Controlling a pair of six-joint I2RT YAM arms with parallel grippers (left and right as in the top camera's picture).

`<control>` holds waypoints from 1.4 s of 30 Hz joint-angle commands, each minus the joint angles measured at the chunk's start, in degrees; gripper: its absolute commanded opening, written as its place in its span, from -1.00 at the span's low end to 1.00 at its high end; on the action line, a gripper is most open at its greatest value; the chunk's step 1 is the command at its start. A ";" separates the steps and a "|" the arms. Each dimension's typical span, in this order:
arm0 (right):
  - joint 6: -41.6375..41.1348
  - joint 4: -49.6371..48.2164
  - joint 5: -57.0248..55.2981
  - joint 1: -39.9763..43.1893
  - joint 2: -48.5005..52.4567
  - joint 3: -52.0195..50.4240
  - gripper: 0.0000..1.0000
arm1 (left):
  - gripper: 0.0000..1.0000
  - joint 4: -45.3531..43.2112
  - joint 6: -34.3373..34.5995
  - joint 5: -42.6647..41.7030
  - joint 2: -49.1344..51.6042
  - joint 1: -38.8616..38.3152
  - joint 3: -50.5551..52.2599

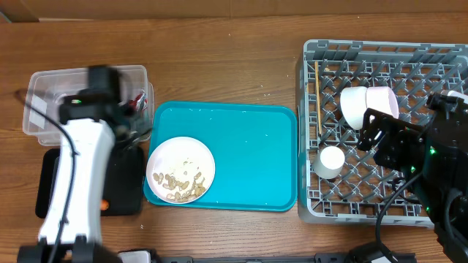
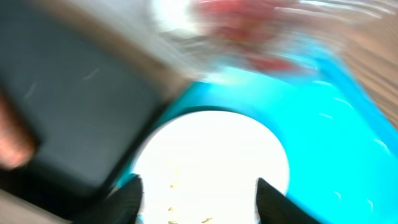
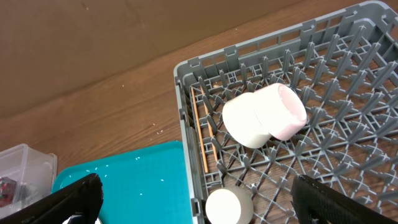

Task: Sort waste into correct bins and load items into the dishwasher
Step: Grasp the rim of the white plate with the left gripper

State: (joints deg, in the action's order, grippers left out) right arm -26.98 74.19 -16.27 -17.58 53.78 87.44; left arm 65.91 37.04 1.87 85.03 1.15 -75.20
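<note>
The left tool (image 2: 199,190) hangs open over the white plate (image 1: 180,169). The plate lies flat, face up, at the left end of the teal tray (image 1: 256,153) on the tabletop (image 1: 219,66). It is round, so it has no long side. It looks hard, smooth and easy to break, so grab its thin rim. The tan food bits (image 1: 179,186) are loose and would slide if it tips. The right tool (image 3: 196,186) is open too, over the grey rack (image 1: 380,212).

Brown wood-grain table (image 1: 219,66), evenly lit
</note>
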 commanded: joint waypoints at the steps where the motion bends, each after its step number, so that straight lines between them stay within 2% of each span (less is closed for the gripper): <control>1: -0.09 -0.31 0.09 0.35 -0.24 1.07 1.00 | 0.53 -3.10 -9.81 6.99 -1.75 -14.75 -1.09; 3: -0.09 -0.31 0.09 0.35 -0.24 1.07 1.00 | 0.51 -5.20 -10.95 9.46 0.17 -21.38 -0.48; 4: -0.09 -0.31 0.09 0.35 -0.24 1.07 1.00 | 0.38 -6.95 -10.88 10.40 2.93 -25.92 -0.04; 6: -0.09 -0.31 0.09 0.35 -0.24 1.07 1.00 | 0.29 -8.55 -9.81 11.04 7.06 -29.49 0.13; 9: -0.09 -0.31 0.09 0.35 -0.24 1.07 1.00 | 0.12 -9.33 -1.95 14.29 13.40 -32.00 0.13; 11: -0.09 -0.31 0.09 0.35 -0.24 1.07 1.00 | -0.02 -10.67 1.05 14.51 17.33 -32.35 0.13; 14: -0.09 -0.31 0.09 0.35 -0.24 1.07 1.00 | -0.19 -13.09 0.37 12.15 22.69 -32.33 0.11; 20: -0.09 -0.31 0.09 0.35 -0.24 1.07 1.00 | -0.25 -12.74 -3.67 12.07 28.87 -32.33 0.09; 26: -0.09 -0.31 0.09 0.35 -0.24 1.07 1.00 | -0.49 -11.43 -5.57 12.33 32.06 -32.35 0.11; 30: -0.09 -0.31 0.09 0.35 -0.24 1.07 1.00 | -0.48 -11.37 -5.55 14.16 32.06 -32.35 0.09; 31: -0.09 -0.31 0.09 0.35 -0.24 1.07 1.00 | -0.52 -11.37 -5.55 14.25 32.06 -32.33 0.09; 34: -0.09 -0.31 0.09 0.35 -0.24 1.07 1.00 | -0.91 -11.39 -5.60 14.29 32.06 -32.44 -0.07; 38: -0.09 -0.31 0.09 0.35 -0.24 1.07 1.00 | -0.92 -12.87 -9.42 15.13 32.06 -33.40 -0.15; 42: -0.09 -0.31 0.09 0.35 -0.24 1.07 1.00 | -0.92 -13.81 -10.01 15.98 32.06 -34.56 -0.15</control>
State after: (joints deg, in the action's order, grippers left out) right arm -26.98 74.17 -16.27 -17.61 53.78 87.44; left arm 53.17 29.34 17.47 115.04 -32.32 -75.68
